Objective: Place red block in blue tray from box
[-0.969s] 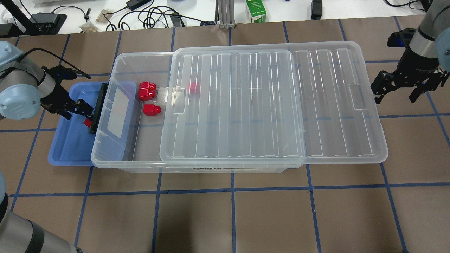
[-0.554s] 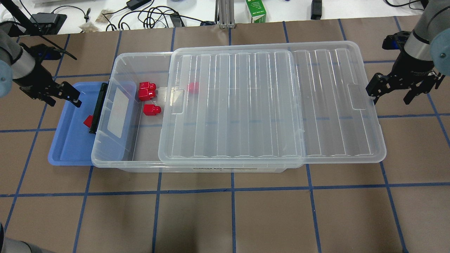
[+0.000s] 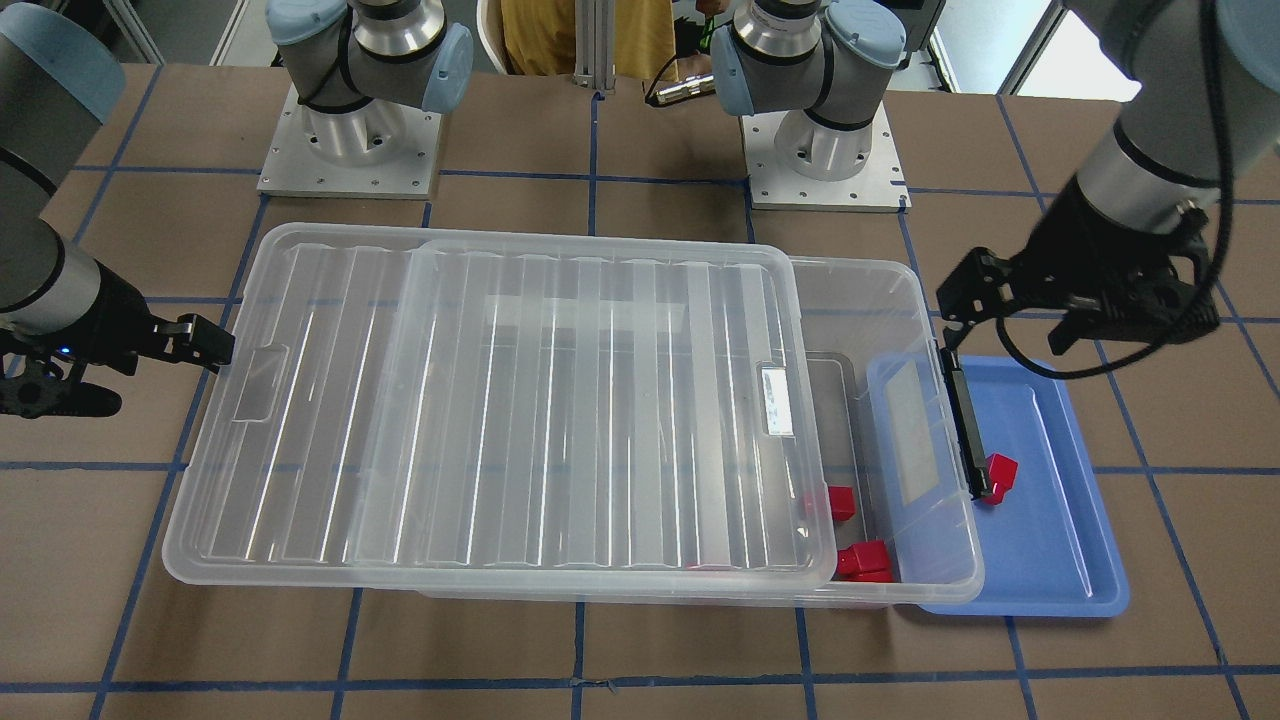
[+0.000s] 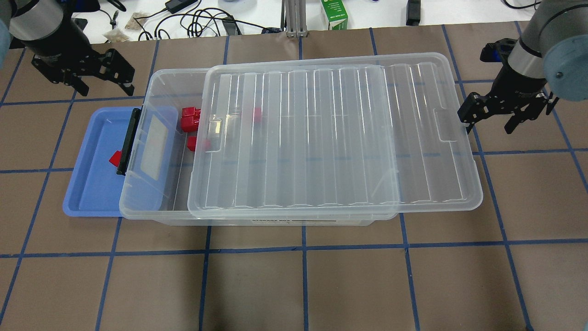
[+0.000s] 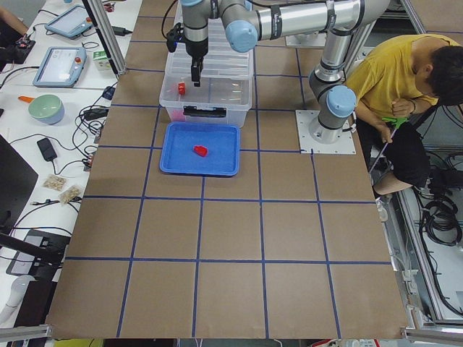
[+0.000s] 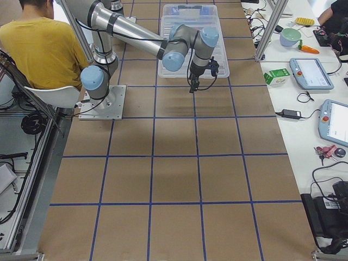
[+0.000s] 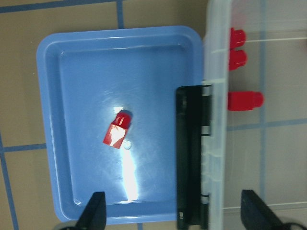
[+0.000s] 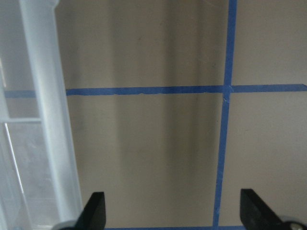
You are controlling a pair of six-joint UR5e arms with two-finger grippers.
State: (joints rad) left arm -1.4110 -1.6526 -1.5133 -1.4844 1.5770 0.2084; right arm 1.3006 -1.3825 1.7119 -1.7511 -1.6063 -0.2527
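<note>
Jaws wide apart on left gripper [image 7: 172,216], empty, high above the blue tray [image 7: 57,96]. Right gripper [image 4: 488,123] likewise spread, holding nothing, just beside the lid [image 4: 335,138] of the box [image 4: 161,85]. Red block [image 7: 117,134] lies in the tray, near the black latch [image 7: 192,153].

The tray [image 7: 72,96] gleams, smooth blue plastic; block [image 7: 117,132] glossy red plastic; box [image 4: 161,85] and ribbed lid [image 4: 321,138] clear plastic; table [image 4: 294,285] matt brown.

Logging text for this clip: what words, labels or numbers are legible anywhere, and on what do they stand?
No text is legible.
On the green carton: white print, too small to read.
On the box, the front label strip: dark print, blurred.
</note>
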